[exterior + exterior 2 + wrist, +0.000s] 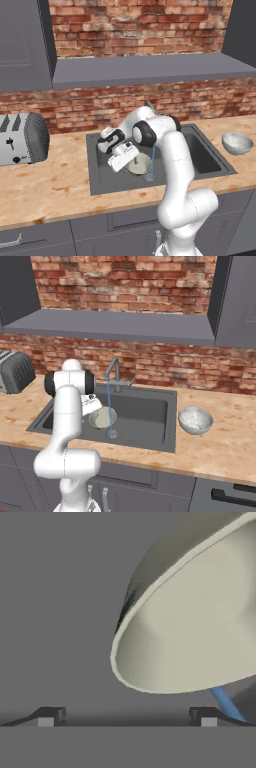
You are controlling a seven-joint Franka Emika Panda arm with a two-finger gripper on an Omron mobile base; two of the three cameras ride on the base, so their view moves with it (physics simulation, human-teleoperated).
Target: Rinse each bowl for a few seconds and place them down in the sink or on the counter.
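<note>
Robot arm over kitchen sink (205, 155), tap running.
No readable writing. Gripper (127, 716) spread wide, holding nothing; cream bowl (195, 627) just beyond its tips, in sink. Speckled bowl (195, 420) on counter (230, 441).

Wood-grain counter (50, 185); matt cream bowl (200, 637)

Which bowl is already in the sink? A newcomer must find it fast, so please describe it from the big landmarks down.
Find the dark grey sink sunk in the wood-grain counter. Inside it, beside the blue water stream under the tap, lies the cream bowl. Its plain pale inside sets it apart from the speckled grey-white bowl on the counter to the right.
</note>
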